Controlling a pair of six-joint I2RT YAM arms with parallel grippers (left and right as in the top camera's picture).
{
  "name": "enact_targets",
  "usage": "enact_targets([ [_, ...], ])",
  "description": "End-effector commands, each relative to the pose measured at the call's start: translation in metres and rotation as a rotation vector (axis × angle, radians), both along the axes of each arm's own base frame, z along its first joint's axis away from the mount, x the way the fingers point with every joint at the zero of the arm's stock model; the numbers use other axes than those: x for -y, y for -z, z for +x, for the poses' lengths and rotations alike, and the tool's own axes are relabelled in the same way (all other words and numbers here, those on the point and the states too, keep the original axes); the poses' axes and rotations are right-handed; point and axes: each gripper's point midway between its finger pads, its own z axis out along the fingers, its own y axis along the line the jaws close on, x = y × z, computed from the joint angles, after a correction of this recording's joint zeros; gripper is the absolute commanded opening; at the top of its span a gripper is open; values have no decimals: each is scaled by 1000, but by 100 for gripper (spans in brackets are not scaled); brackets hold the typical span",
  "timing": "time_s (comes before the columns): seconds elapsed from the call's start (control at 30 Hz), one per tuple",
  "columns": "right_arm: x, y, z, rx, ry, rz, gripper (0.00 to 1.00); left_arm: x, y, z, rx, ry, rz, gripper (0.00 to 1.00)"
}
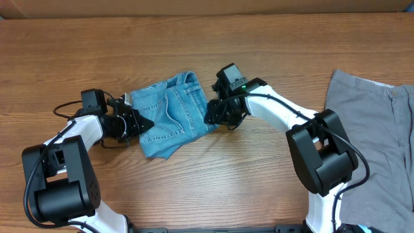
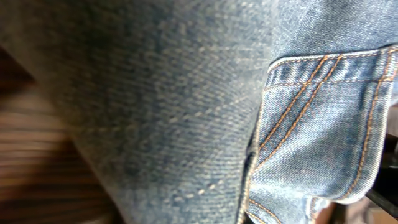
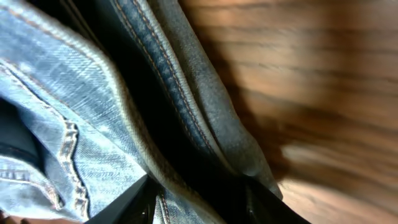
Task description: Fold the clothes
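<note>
The light-blue denim jeans point(image 1: 173, 115) lie folded into a small bundle at the table's middle, with a stitched pocket facing up. My left gripper point(image 1: 143, 123) is at the bundle's left edge. Denim point(image 2: 186, 106) fills the left wrist view and hides the fingers. My right gripper point(image 1: 211, 115) is at the bundle's right edge. In the right wrist view its two dark fingers point(image 3: 196, 202) sit on either side of a thick fold of the jeans point(image 3: 74, 118), part open. The grey trousers point(image 1: 372, 136) lie spread flat at the far right.
The wooden table point(image 1: 213, 181) carries both garments. The grey trousers run off the right edge of the overhead view, close to the right arm's base point(image 1: 323, 155). The left arm's base point(image 1: 142, 230) stands at the front left.
</note>
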Motion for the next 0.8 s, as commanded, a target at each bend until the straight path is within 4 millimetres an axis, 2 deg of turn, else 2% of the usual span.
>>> enact_targets([
  [0.0,15,-49,15,113,3,40,46,19,-20,11,35,39,-120,4],
  [0.07,32,-76,21,161,33,46,47,10,-44,35,91,1,-135,4],
  [0.1,45,-95,23,189,63,55,47,-4,-65,59,146,-36,-129,4],
  [0.2,64,-119,21,209,104,59,48,-36,-93,94,238,-132,-85,4],
  [0.27,74,-128,17,209,123,56,48,-71,-104,114,271,-262,-30,4],
  [0.37,82,-135,8,191,134,47,48,-129,-110,128,305,-467,32,4],
  [0.47,84,-133,-1,158,131,33,48,-183,-103,125,292,-636,98,4],
  [0.53,86,-130,-8,128,130,21,47,-222,-87,118,248,-778,144,4],
  [0.57,87,-129,-11,115,130,16,47,-233,-80,117,241,-809,147,5],
  [0.67,88,-128,-14,101,130,11,47,-244,-62,116,214,-842,138,16],
  [0.73,89,-128,-16,93,130,8,47,-249,-43,113,169,-869,130,24],
  [0.77,89,-127,-16,88,131,7,47,-250,-34,112,147,-883,122,38],
])
